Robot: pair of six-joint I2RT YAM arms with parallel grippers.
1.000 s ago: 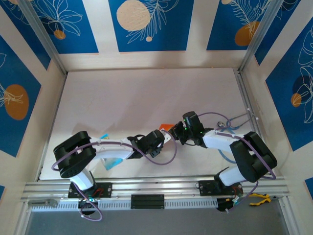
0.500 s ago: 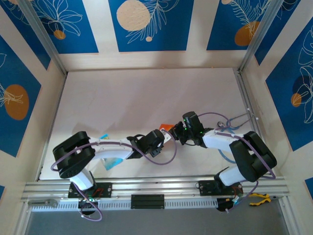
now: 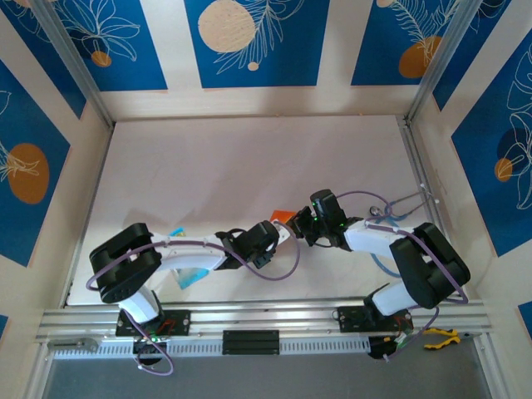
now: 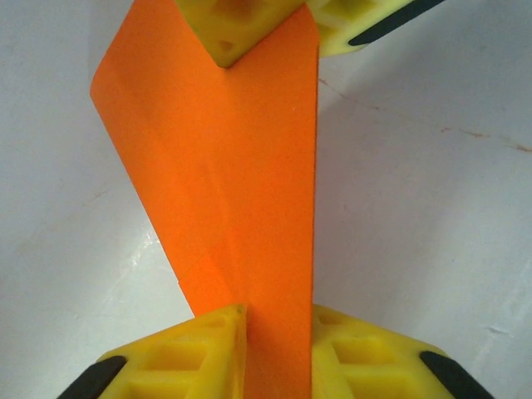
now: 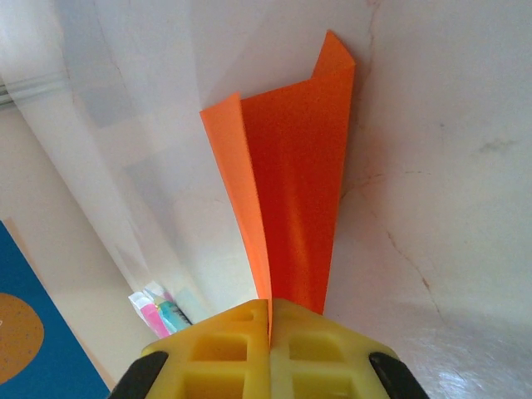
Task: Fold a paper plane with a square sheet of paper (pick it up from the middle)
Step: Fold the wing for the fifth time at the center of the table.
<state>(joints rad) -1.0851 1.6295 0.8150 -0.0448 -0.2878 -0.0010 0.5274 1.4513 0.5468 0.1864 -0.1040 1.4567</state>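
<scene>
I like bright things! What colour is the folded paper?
Plain bright orange; the folded paper shows best in the left wrist view.

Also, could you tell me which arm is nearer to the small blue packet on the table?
Left. The left arm has its white link right beside the packet, near its base; the right arm stands on the table's right side, well apart from it.
</scene>
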